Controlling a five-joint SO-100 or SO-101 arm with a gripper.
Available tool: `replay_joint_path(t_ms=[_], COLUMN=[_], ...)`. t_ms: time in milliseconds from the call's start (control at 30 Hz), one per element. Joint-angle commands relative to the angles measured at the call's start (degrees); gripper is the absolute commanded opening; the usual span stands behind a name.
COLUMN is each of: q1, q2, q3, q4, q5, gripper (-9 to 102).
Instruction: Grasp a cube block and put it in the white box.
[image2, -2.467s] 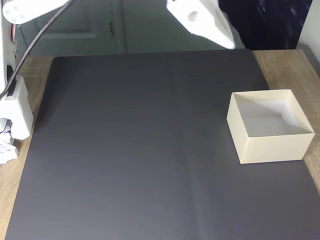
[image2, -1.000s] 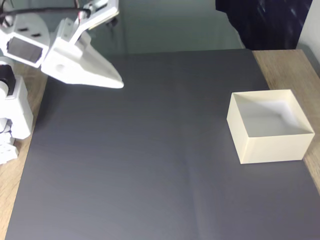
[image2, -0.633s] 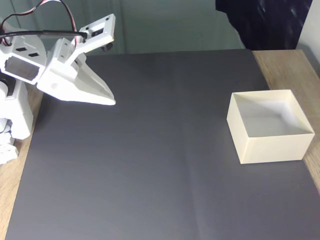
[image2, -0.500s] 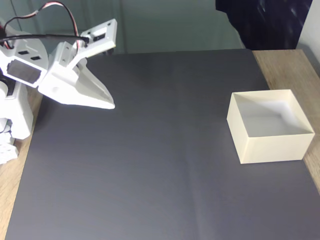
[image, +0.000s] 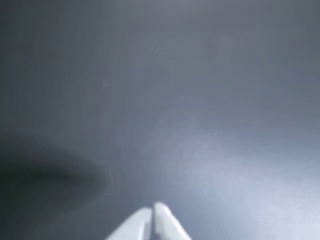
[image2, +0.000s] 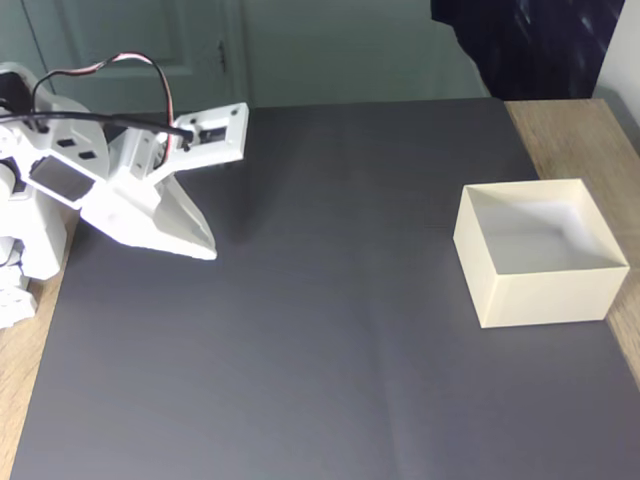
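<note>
Fixed view: white box (image2: 545, 296) sq, cream, thin-walled.

White arm's gripper (image2: 207, 251), jaws together, near the desk's (image2: 570, 135) left edge; white box (image2: 541, 296) near the right edge.

Cream-white box (image2: 545, 290), dark grey mat (image2: 320, 350), white gripper (image2: 207, 250).

wrist view is blurred — the hand (image: 152, 212) is cut off by the bottom edge.
</note>
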Motion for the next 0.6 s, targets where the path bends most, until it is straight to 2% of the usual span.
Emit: replay_joint_path(t_ms=[0, 233, 567], q1=[0.7, 0.8, 1.4], q2=[0.6, 0.6, 0.6], q3=[-0.2, -0.2, -0.2], q4=[1.9, 10.1, 15.4], q5=[0.2, 0.0, -3.6], gripper=[0, 0, 2])
